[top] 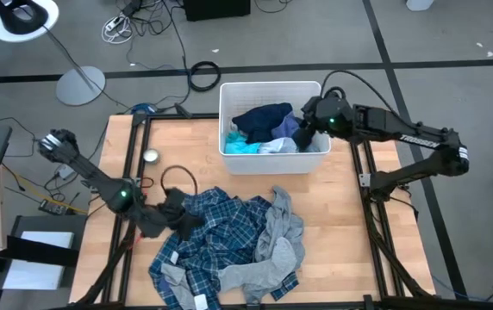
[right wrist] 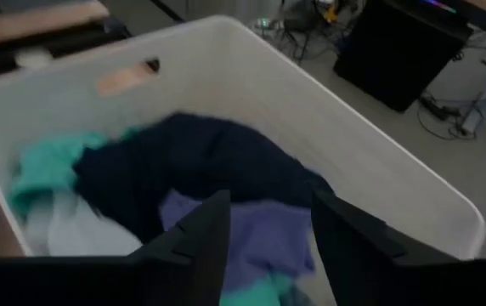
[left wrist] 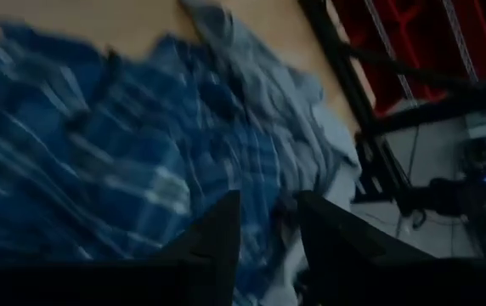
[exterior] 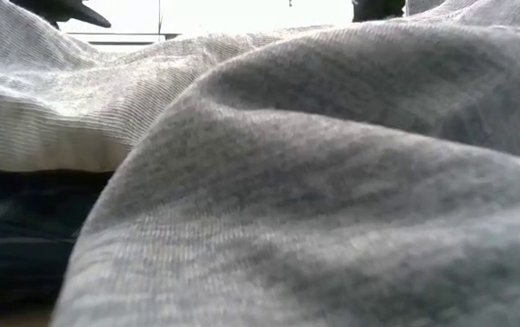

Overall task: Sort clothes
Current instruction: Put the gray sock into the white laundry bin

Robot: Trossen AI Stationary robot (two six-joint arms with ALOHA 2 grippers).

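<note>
A white bin (top: 270,84) (right wrist: 311,93) stands at the table's far edge. In it lie a dark navy garment (top: 262,116) (right wrist: 192,161), a turquoise one (top: 240,146) (right wrist: 48,166) and a pale blue-violet one (top: 285,131) (right wrist: 264,259). My right gripper (top: 303,129) (right wrist: 266,229) hovers open over the bin's right part, above the pale garment. A blue-white plaid shirt (top: 221,232) (left wrist: 98,170) and a grey garment (top: 279,232) (exterior: 333,182) lie spread on the table's near half. My left gripper (top: 182,215) (left wrist: 268,217) stands open above the plaid shirt's left edge.
A small silver round object (top: 151,156) lies on the wood left of the bin. Black frame rails (top: 369,198) run along both table sides. The grey garment fills the low view.
</note>
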